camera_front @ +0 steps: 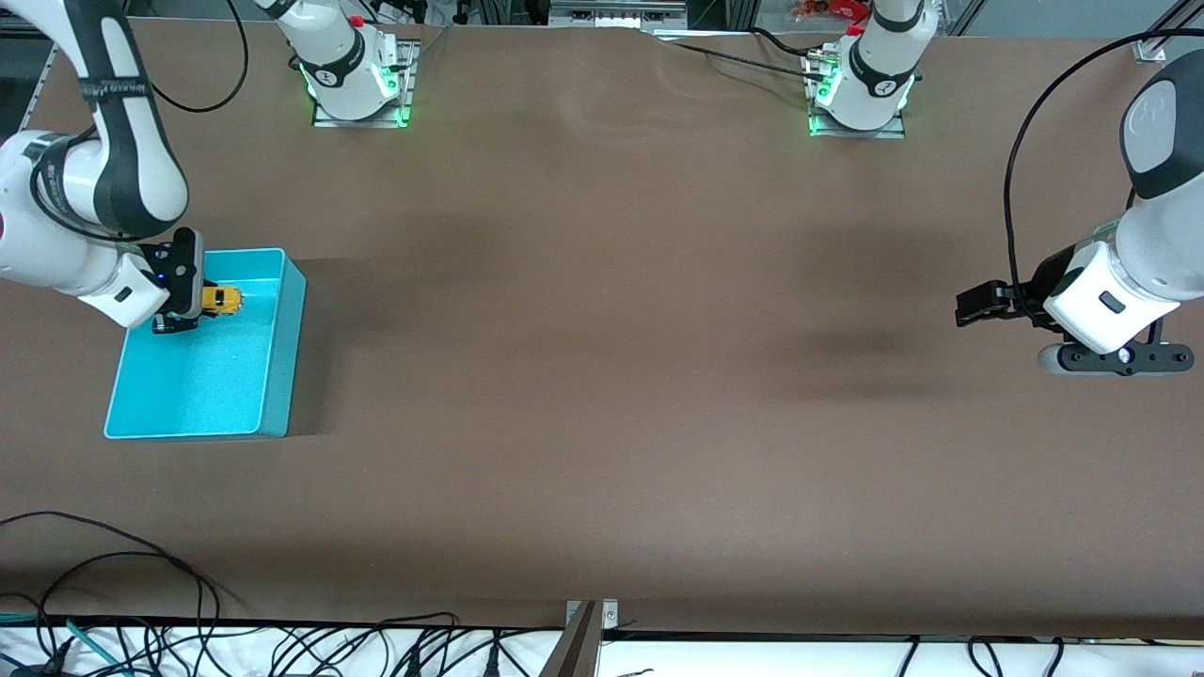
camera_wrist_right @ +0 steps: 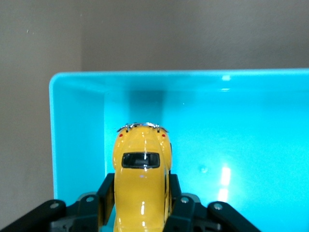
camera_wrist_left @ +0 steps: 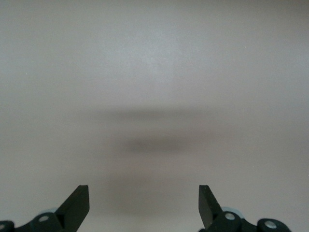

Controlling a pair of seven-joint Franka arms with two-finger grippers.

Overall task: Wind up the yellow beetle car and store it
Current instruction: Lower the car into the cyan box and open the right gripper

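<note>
- Right wrist view: the right gripper (camera_wrist_right: 141, 203) has its black fingers clamped on the small yellow beetle-shaped toy car (camera_wrist_right: 141, 181), held over the shallow turquoise plastic bin (camera_wrist_right: 231, 77).
- Left gripper (camera_wrist_left: 144, 205), fingers spread apart, waits above the bare brown table (camera_front: 602, 376) at its own end.

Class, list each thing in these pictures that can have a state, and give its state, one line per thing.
yellow beetle car: gripped by its sides, held over the bin, not yet released.
turquoise bin: open-topped, upright on the table at the right arm's end; nothing seen lying on its floor.
right gripper: shut on the car, over the bin.
left gripper: open, holding nothing, waiting over bare table at the left arm's end.
</note>
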